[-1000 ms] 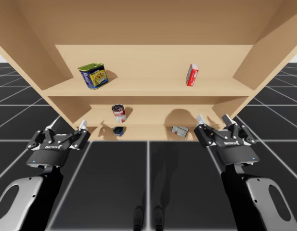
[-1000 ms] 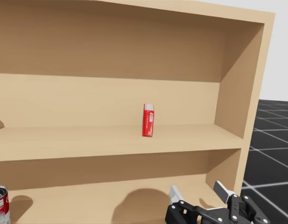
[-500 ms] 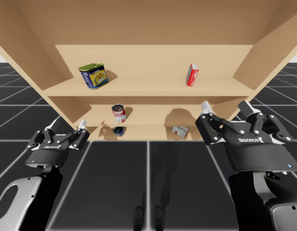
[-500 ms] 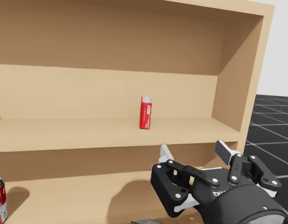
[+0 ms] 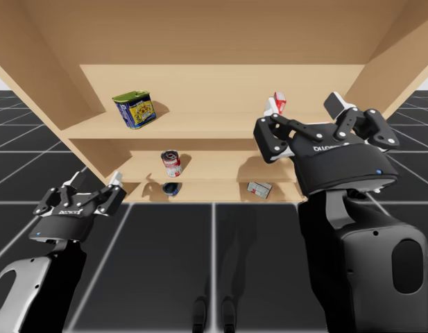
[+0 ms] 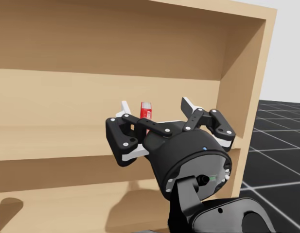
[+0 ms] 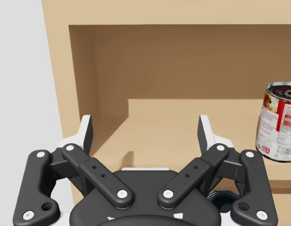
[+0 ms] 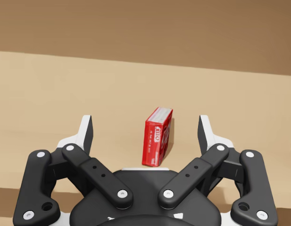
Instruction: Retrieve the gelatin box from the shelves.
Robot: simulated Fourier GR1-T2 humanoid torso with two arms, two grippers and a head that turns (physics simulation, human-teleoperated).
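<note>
1. Gelatin box point(image 8: 158, 137) is standing upright ahead of the right gripper point(image 8: 145, 126), in line with the gap between the jaws. The jaws are standing wide apart and are touching nothing.
2. Handling, as a judgement: the box is probably behaving as a light, stiff cardboard carton with smooth printed faces. It is tall and narrow, so a nudge is liable to tip it. Its thin walls are liable to dent under a hard squeeze.
3. Take hold across the two broad faces at about mid-height, using moderate force.
4. Appearance: the box is showing red faces with white print and a pale top edge.
5. Location: the box is sitting on the right part of the upper board of the shelves point(image 5: 214, 126), well apart from the green and yellow tin point(image 5: 135, 109) at the left.
6. The left gripper point(image 7: 145, 126) is hovering near the lower shelf at the left, jaws apart and holding nothing. A red and white can point(image 7: 279, 122) is standing ahead of it, to the right.
</note>
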